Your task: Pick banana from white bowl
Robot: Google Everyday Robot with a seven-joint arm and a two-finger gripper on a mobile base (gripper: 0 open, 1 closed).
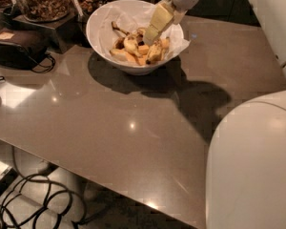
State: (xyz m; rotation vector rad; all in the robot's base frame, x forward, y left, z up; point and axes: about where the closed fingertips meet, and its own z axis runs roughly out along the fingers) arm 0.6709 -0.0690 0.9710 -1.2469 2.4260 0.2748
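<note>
The white bowl [101, 28], lined with crumpled white paper, stands at the back of the table. In it lie a speckled yellow banana [155, 52] with a dark tip at the right, a paler stubby banana [131, 42] with a long stem, and orange fruit chunks [143, 49]. My gripper [148, 38] reaches down from the upper right into the bowl, its tip just above the fruit, between the two bananas. Its yellowish end hides part of the bowl's middle.
Glass jars of brown nuts [40, 0] stand on a dark stand behind and left of the bowl. A black device [16, 44] with a cable lies at the left. The brown table [133, 128] stretches forward. My white arm body [252, 166] fills the lower right. Cables [33, 202] lie on the floor.
</note>
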